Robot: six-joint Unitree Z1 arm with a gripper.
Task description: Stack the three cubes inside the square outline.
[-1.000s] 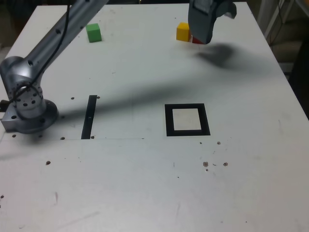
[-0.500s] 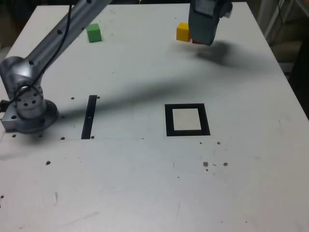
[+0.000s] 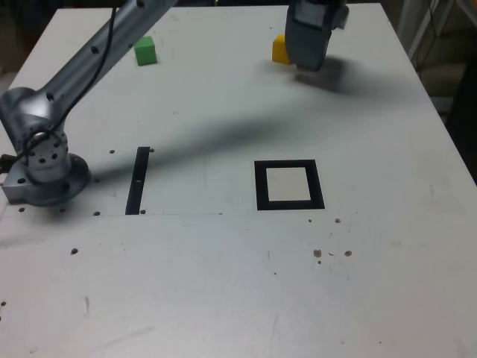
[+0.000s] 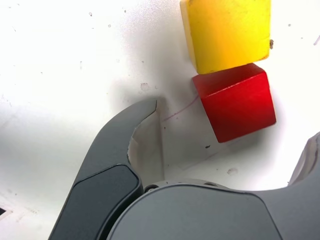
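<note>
In the wrist view the red cube (image 4: 235, 102) rests on the white table between the spread jaws of my open gripper (image 4: 232, 122), untouched. The yellow cube (image 4: 227, 32) sits right against it, face to face. One dark finger (image 4: 125, 135) curves beside the red cube with a gap. In the exterior view the gripper (image 3: 307, 52) hangs at the table's far side and hides the red cube; the yellow cube (image 3: 279, 48) peeks out on its left. The green cube (image 3: 144, 51) stands far off at the exterior view's left. The square outline (image 3: 289, 185) lies empty near the table's middle.
The arm's grey base (image 3: 41, 160) sits at the exterior view's left edge, its link stretching across the table's far half. A thin black strip (image 3: 138, 179) lies beside the base. The table's far edge runs close behind the gripper.
The gripper has shifted slightly to the exterior view's left and down over the cubes; the red cube, partly seen before, is now hidden in the exterior view. Jaws stayed open.
</note>
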